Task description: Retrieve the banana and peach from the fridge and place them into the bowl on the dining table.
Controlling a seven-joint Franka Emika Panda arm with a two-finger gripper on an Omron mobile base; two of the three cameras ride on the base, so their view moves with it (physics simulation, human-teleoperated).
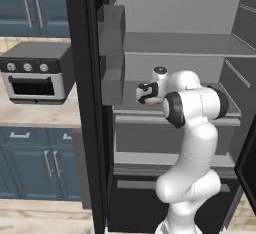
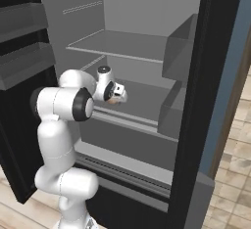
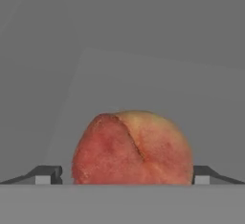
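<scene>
In the hand view the peach (image 3: pixel 133 147) sits right between the two dark fingertips (image 3: pixel 45 174), which stand wide apart, one on each side, with no clear contact on either flank. The jaws are fully spread around the fruit, not yet clamped on it. That placement looks deliberate: the hand seems lined up so the tips straddle the widest part of the peach, so that closing would likely catch it square rather than push it away.

From the base views, the arm (image 1: pixel 192 143) reaches into the open fridge (image 2: pixel 147 17), with the gripper (image 1: pixel 148 96) low over the middle shelf (image 1: pixel 227 103). A speck of orange at the gripper shows the peach resting on that shelf, near its front edge. The wrist is bent so the hand points inward and down, probably because the shelf above leaves little headroom.

Farther in are grey walls and a bare upper shelf (image 2: pixel 122 44). Door bins (image 1: pixel 111 28) hang on the left door. Beyond the fridge, a toaster oven (image 1: pixel 36 73) stands on the worktop (image 1: pixel 30 115) under blue cabinets (image 1: pixel 30 3).

No brand, label or writing can be read anywhere.
</scene>
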